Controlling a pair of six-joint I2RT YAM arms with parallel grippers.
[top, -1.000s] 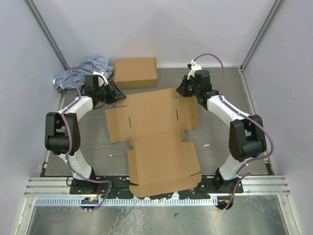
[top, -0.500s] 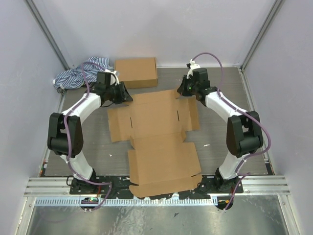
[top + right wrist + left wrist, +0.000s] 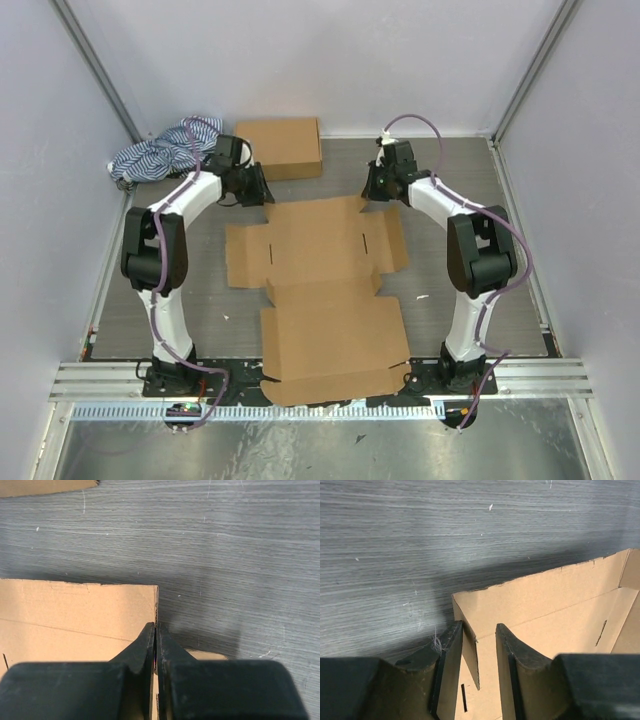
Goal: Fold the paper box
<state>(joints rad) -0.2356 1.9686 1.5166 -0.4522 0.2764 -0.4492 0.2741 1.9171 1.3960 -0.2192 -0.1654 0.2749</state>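
Note:
The paper box (image 3: 320,290) is a flat brown cardboard blank spread over the middle of the table, with its far edge raised a little. At the far left corner, my left gripper (image 3: 258,190) stands open. A thin upright flap (image 3: 470,652) sits between its fingertips (image 3: 477,632), close against the left finger (image 3: 451,650), and the cardboard panel (image 3: 555,610) stretches away beyond it. At the far right corner, my right gripper (image 3: 372,190) is shut on the edge of the cardboard (image 3: 75,610). That edge runs straight into the closed fingertips (image 3: 156,628).
A closed brown cardboard box (image 3: 278,147) lies against the back wall, just behind the left gripper. A blue-and-white striped cloth (image 3: 160,150) is bunched in the back left corner. Walls close in on both sides, and a metal rail (image 3: 320,380) runs along the near edge.
My left gripper has moved right onto the blank's far left corner and its jaws have narrowed around the flap. My right gripper has kept its hold and moved lower.

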